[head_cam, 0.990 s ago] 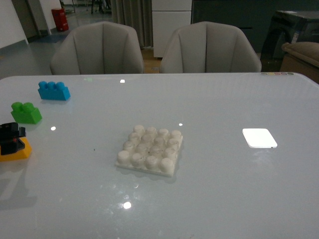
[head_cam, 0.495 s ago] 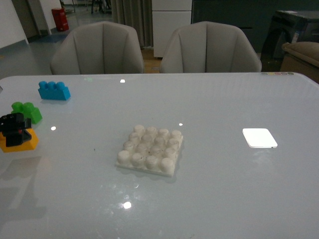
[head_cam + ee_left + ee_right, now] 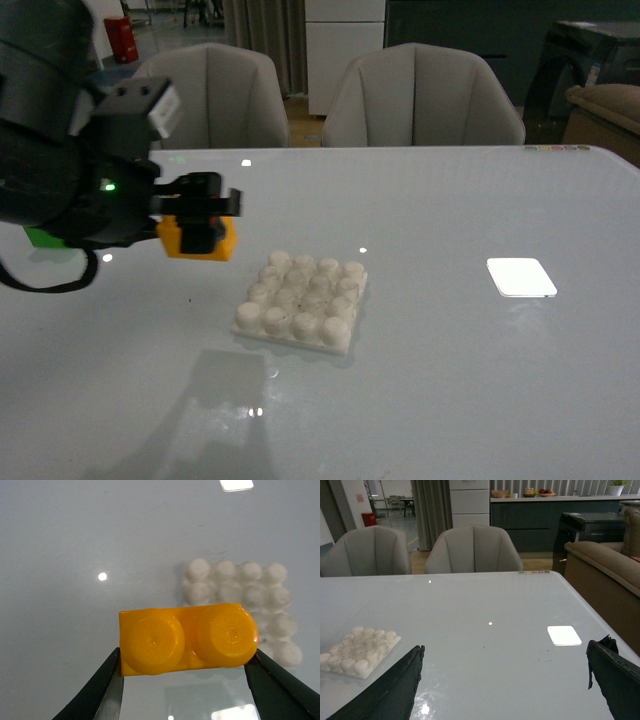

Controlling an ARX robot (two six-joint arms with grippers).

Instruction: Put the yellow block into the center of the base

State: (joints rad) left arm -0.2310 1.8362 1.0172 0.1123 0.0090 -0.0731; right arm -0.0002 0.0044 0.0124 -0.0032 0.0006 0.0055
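My left gripper (image 3: 203, 228) is shut on the yellow block (image 3: 200, 240) and holds it in the air, just left of the white studded base (image 3: 303, 300). In the left wrist view the two-stud yellow block (image 3: 187, 640) sits between the dark fingers (image 3: 102, 690), gripped at its two short ends. The base (image 3: 245, 597) lies on the table below, off to one side. My right gripper (image 3: 505, 680) is open and empty above the table. The base (image 3: 357, 652) lies beyond one of its fingers. The right gripper is out of the front view.
A ceiling light's square white reflection (image 3: 520, 277) lies on the table right of the base; it also shows in the right wrist view (image 3: 564, 635). A sliver of the green brick (image 3: 40, 238) shows behind my left arm. The blue brick is hidden. Two grey chairs (image 3: 420, 95) stand behind the table.
My left arm has lifted the yellow block off the table at the far left and carried it right, toward the base. The arm now hides the blue brick and most of the green one.
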